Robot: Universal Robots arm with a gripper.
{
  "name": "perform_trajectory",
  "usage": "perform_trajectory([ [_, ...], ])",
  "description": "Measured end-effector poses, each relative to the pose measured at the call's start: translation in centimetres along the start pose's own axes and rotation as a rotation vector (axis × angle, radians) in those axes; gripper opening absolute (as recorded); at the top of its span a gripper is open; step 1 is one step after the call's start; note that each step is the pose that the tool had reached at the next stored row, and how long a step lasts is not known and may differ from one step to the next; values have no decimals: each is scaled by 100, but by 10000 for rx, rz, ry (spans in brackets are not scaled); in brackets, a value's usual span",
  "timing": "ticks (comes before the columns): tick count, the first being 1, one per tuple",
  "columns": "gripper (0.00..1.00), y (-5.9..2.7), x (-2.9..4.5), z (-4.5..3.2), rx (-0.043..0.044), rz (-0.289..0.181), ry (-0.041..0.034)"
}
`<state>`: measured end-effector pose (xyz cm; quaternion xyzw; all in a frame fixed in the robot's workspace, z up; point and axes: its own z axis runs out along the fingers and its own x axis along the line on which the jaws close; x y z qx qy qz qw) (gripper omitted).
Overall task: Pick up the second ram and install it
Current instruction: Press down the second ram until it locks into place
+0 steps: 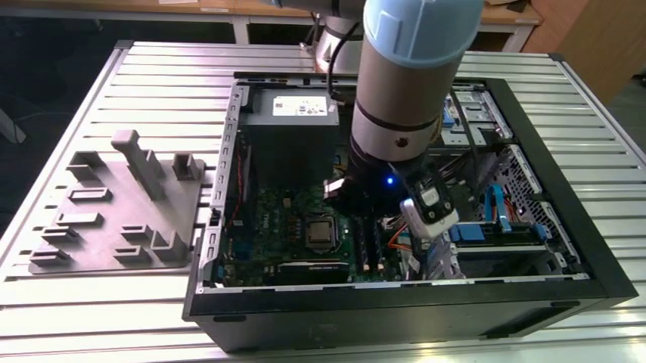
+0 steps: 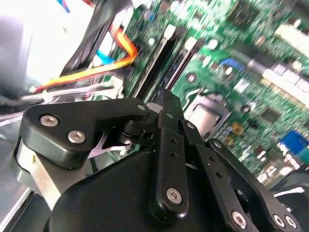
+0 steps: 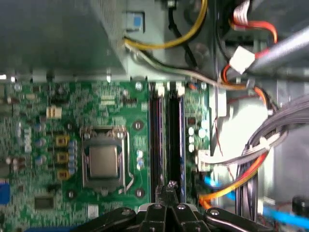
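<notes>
Gripper (image 3: 168, 189): jaws clenched together, nothing between them, poised low over the memory slots inside the open case (image 1: 565, 227).
Ram (image 3: 174, 140): seated lengthwise in its slot on the motherboard (image 3: 58, 145), beside the CPU socket (image 3: 103, 162).

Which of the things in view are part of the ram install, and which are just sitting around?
Job in hand:
- gripper, shut, low over the memory slots
- those slots: long dark strips; the second ram cannot be told apart there
- motherboard

Lying about:
- grey moulded tray
- orange cable
- blue flat cable
- CPU socket
</notes>
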<state>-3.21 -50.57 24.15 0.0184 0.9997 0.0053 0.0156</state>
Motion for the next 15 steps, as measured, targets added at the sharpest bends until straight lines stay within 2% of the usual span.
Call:
perform_trajectory([
  [2,10,73,3,1,0,0,0],
  [4,10,109,4,2,-2,0,0],
  [7,10,111,3,-27,-1,-1,0],
  [15,10,111,3,-28,0,-1,0],
])
